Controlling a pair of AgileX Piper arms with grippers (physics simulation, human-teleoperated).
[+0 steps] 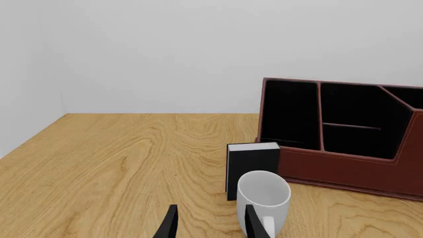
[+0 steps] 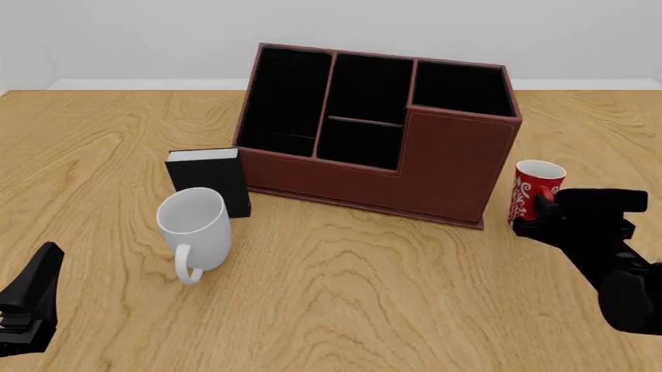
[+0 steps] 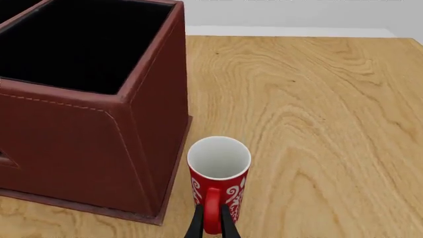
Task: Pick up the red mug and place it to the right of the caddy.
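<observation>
The red mug [image 2: 536,190] with white swirls stands upright just right of the caddy [image 2: 455,167], a small gap from its side wall. In the right wrist view the mug [image 3: 218,163] shows its white inside beside the caddy's wall [image 3: 79,129]. My right gripper [image 3: 212,225] is shut on the mug's red handle, one finger on each side; in the front view it [image 2: 538,213] sits at the mug's near side. I cannot tell whether the mug rests on the table. My left gripper [image 1: 210,225] is open and empty, low at the front left [image 2: 36,298].
A plain white mug [image 2: 194,225] stands left of the caddy, close to my left gripper's right finger [image 1: 251,223]. A small black book [image 2: 210,182] stands upright behind it, against the caddy's front-left corner [image 1: 343,168]. The table's right edge lies beyond the red mug.
</observation>
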